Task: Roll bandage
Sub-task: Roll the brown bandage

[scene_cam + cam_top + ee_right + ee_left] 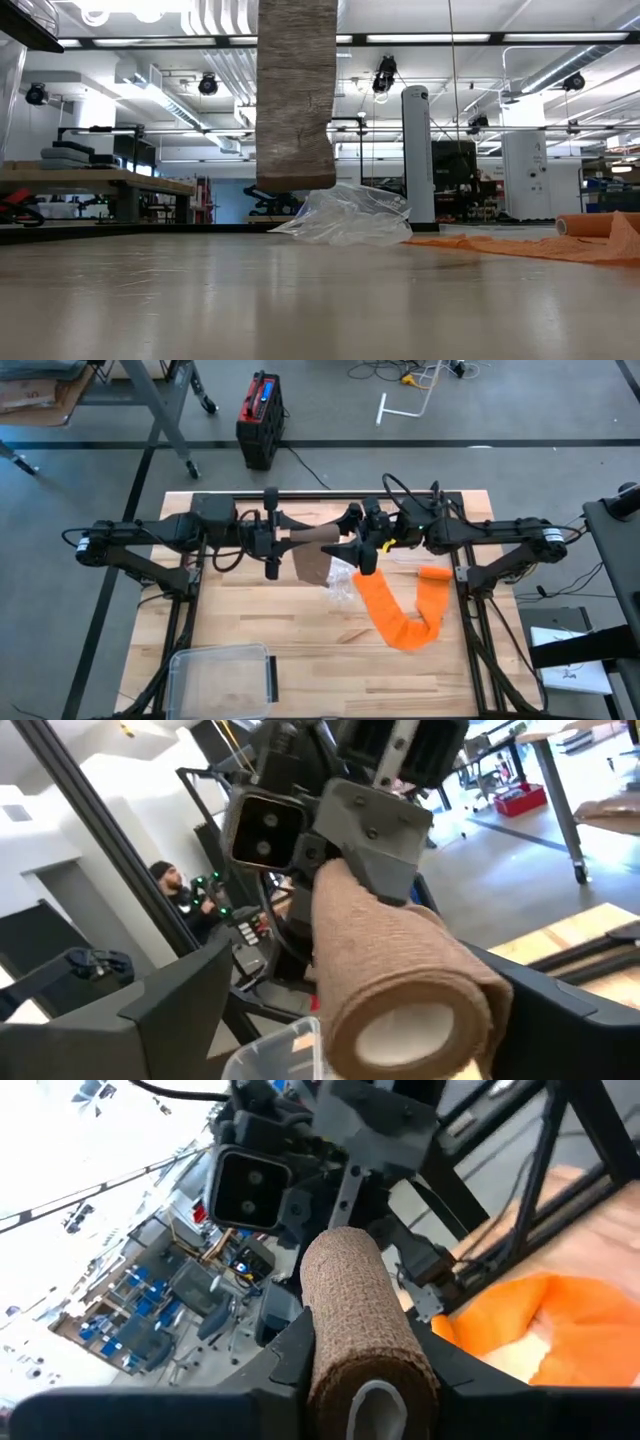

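A brown bandage roll (pixel 318 538) is held level above the table's middle between my two grippers, which face each other. Its loose tail (pixel 296 90) hangs straight down, and the lower edge (pixel 296 182) is just above the tabletop. My left gripper (pixel 300 541) comes from the left and is shut on the roll (pixel 360 1310). My right gripper (pixel 347 546) comes from the right and stands open, with its fingers on either side of the roll's other end (pixel 400 980). An orange bandage (pixel 400 612) lies on the table at the right. My left gripper pinches the roll's curved sides (pixel 330 1350) between its two fingers, at the roll's left end. The fingers are level, come from the table's left and lie along the roll. The roll is level and lifted clear, its tail hanging slack below. My right gripper has one finger (pixel 170 1005) well clear of the roll. I cannot tell whether the other finger (pixel 545 990) touches it.
Crumpled clear plastic wrap (pixel 340 586) lies under the grippers, beside the orange bandage, whose rolled end (pixel 592 225) rests on the table. A clear plastic container (pixel 222 672) sits at the near left edge. A person shows in the room beyond (pixel 170 885).
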Motion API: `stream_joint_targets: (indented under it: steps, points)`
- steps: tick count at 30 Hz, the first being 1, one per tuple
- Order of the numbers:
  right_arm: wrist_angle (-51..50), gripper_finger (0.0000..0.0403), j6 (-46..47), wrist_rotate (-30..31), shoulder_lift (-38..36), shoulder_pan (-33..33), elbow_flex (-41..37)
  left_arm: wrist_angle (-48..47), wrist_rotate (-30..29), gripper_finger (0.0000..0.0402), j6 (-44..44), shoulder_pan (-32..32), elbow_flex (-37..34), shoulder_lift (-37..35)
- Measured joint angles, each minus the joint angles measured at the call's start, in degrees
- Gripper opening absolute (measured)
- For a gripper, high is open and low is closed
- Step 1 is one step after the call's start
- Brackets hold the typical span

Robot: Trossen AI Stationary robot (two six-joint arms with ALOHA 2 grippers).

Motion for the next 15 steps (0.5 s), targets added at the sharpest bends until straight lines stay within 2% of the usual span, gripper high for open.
stream_joint_targets:
  steps: [11, 15]
  points:
    - [-0.04, 0.0201, -1.17, 0.22, 1.2, -0.02, 0.04, -0.5, 0.48, 0.0081, 0.55, 0.07, 0.0, -0.19]
    - [0.08, 0.0162, -3.29, 0.26, 1.2, -0.04, 0.04, -0.95, 0.5, 0.008, -0.22, 0.07, 0.0, -0.63]
